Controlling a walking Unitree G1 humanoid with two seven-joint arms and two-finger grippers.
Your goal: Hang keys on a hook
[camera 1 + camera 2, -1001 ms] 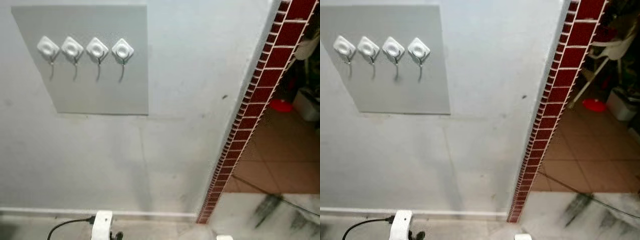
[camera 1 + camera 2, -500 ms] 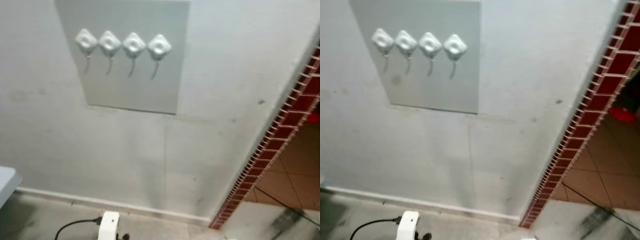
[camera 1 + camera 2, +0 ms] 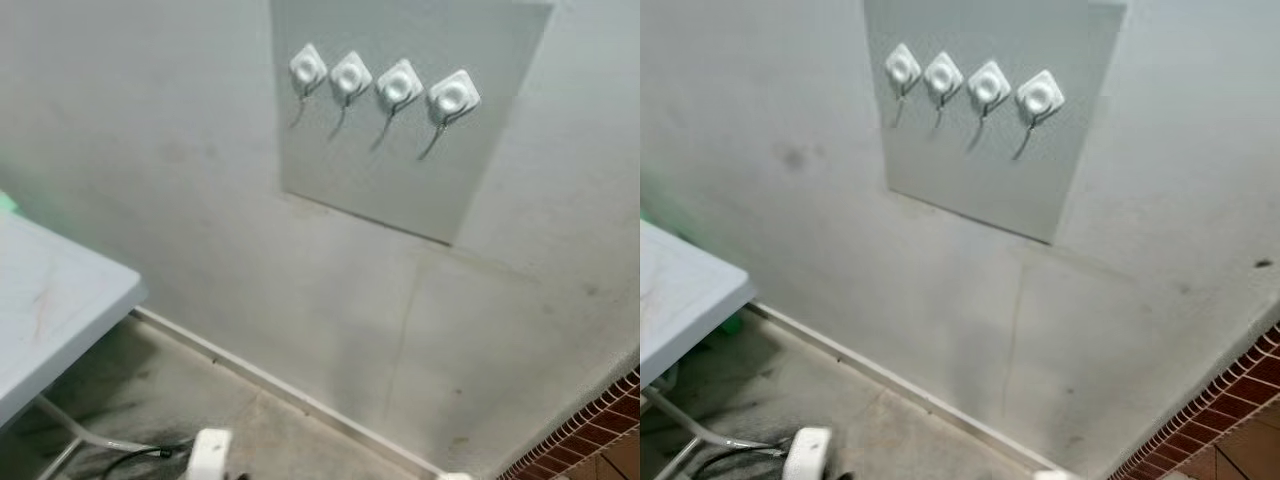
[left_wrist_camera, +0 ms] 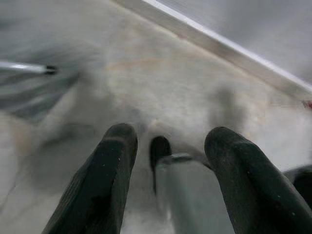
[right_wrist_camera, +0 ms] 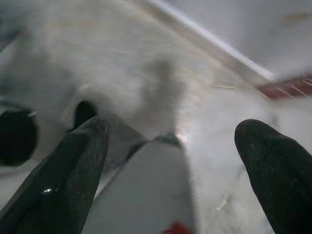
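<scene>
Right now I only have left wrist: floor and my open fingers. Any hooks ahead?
Observer: Yes. Four hooks in a row on a grey panel on the wall.
Operator: Anything hanging on them?
Observer: No, all four are bare.
Operator: Other arm?
Observer: Right gripper is open, pointing at the floor.
Operator: Anything near me?
Observer: A table corner on your left, short of the wall.
</scene>
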